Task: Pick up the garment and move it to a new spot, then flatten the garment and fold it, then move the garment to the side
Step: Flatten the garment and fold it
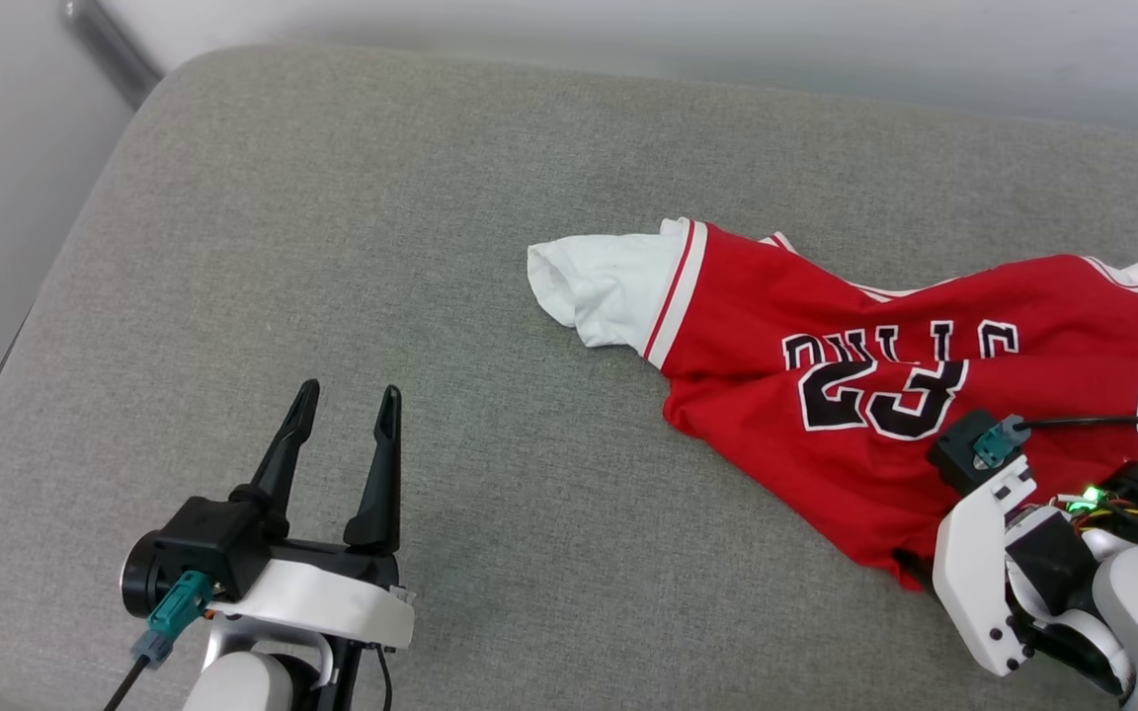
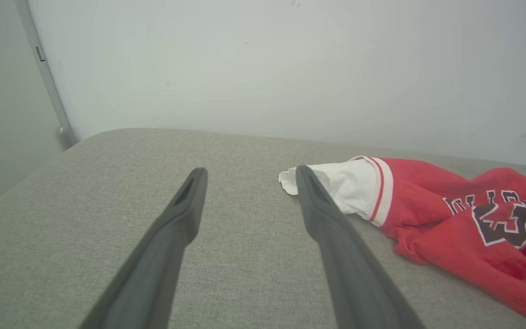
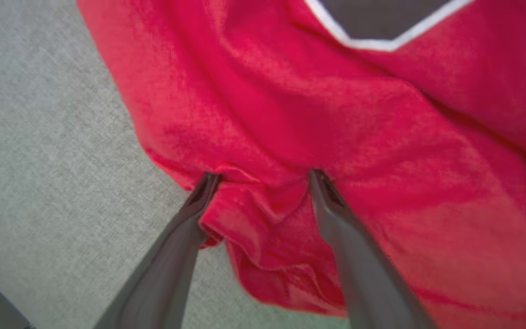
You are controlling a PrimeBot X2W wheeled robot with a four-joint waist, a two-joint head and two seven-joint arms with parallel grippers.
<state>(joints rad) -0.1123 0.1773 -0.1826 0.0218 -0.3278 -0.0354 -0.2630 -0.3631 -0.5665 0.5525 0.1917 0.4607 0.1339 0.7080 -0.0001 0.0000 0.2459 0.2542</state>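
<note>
You're at the pickup: the right end effector [image 3: 263, 176], spread, straddles a hem fold of the shirt [image 1: 747, 316], which lies between its tips. Close, then lift. The left end effector [image 1: 351, 390] waits, spread too.

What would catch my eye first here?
A bright red shirt with a black 23 and a white sleeve lies rumpled at the right of a grey cushion. The right arm has its jaws open, dark fingers touching the shirt's near edge. The left arm hovers open over the cushion, lower left.
</note>
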